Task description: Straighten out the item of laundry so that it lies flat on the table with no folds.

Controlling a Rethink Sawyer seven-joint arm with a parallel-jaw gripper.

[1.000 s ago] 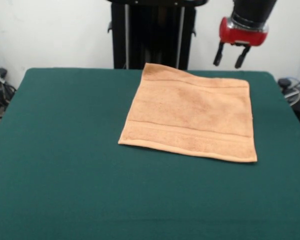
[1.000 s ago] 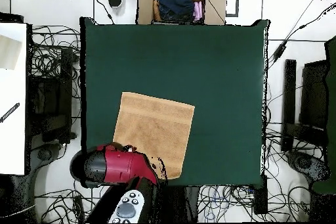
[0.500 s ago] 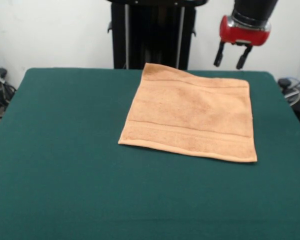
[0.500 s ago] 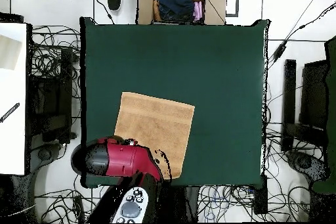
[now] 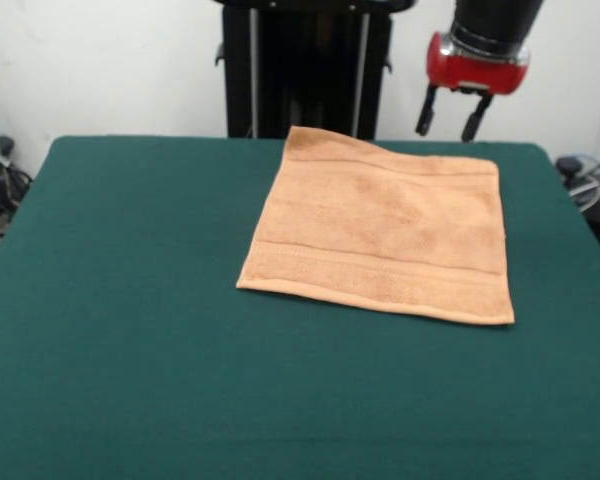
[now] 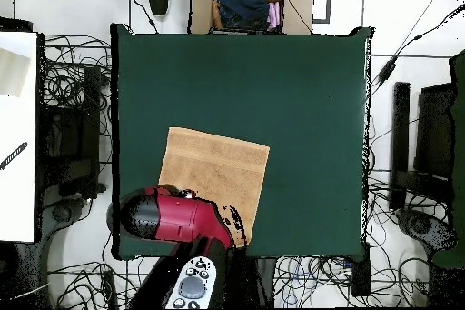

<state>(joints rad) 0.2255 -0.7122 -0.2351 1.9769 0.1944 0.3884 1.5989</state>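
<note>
Towel: peach-orange towel lies spread open on the worktop, right of centre and toward the far edge in the front view.
Towel surface: looks flat, one layer, no folds seen; a woven band runs along the near edge, another near the far edge.
Towel orientation: turned slightly off the worktop's edges; far left corner reaches almost to the far edge.
Towel, overhead: towel sits in the lower left part of the worktop; its corner nearest the robot is hidden under the arm.
End effector: end effector hangs in the air above the towel's far right part, not touching it.
Fingers: two dark fingers point down, spread apart, nothing between them.
Arm: red wrist collar with black link above it, entering from the top right in the front view.
Arm, overhead: red housing covers the worktop's edge near the robot; the fingers are not visible here.
</note>
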